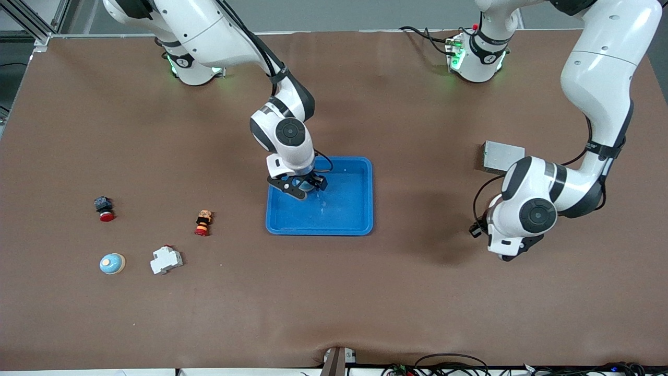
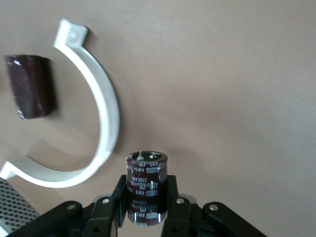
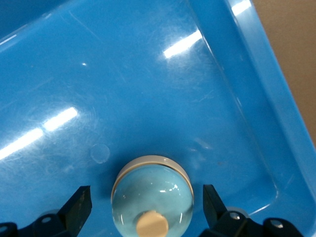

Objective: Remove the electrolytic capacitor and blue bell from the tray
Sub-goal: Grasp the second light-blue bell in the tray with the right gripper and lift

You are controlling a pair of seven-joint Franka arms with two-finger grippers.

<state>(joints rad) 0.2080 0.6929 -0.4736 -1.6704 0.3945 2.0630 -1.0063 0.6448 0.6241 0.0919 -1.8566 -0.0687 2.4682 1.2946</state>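
Left gripper (image 2: 146,205), over bare table toward the left arm's end, is clamped on the electrolytic capacitor (image 2: 145,185), so that part is already out of the tray (image 1: 360,193); its long axis runs along the fingers. In the tray, the right gripper (image 3: 145,207) stands spread wide with the blue bell (image 3: 151,195) between its fingers, not yet pinched, button up. From the front, the right gripper partly hides the bell.

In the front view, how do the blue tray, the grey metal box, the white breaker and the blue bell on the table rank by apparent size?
1. Blue tray
2. Grey metal box
3. White breaker
4. Blue bell, close to the breaker, so this order is unsure.
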